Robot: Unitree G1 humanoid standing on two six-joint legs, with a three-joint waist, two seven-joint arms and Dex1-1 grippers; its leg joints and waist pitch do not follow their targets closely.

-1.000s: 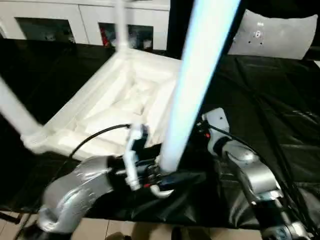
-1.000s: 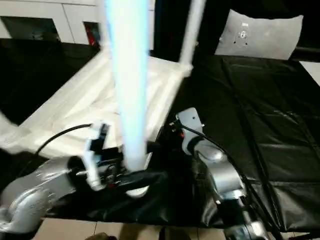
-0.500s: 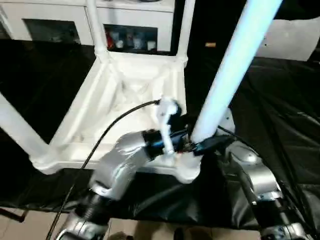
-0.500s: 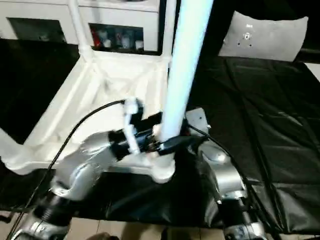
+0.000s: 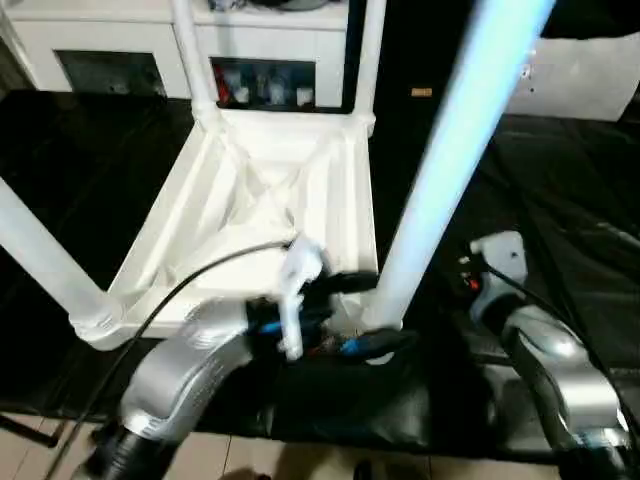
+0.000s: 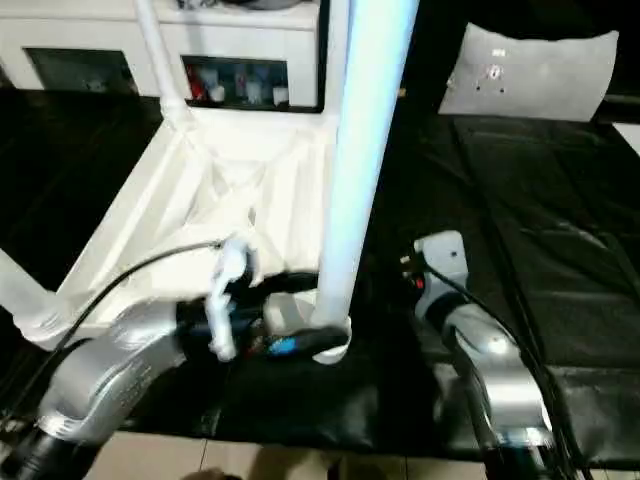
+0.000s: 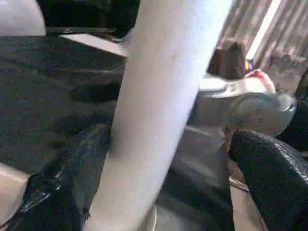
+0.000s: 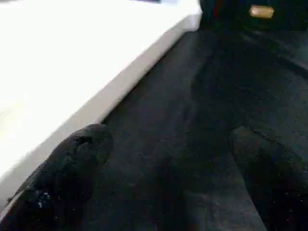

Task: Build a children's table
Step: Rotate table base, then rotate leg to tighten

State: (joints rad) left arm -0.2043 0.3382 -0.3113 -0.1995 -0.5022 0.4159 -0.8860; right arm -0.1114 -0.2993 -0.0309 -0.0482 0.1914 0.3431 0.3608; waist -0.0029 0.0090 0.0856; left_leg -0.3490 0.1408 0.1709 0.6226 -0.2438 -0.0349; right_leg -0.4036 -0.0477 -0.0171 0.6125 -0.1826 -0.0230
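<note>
Left eye view, white children's table upside-down, legs up

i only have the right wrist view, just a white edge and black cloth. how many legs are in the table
Observer: All four legs stand up from the corners of the upturned table top.
Operator: where's the left gripper
Observer: The left gripper is at the foot of the near right leg, with the leg between its open fingers.
Operator: is my right arm touching that leg
Observer: No. The right arm lies apart from it, to its right, over the black cloth.
</note>
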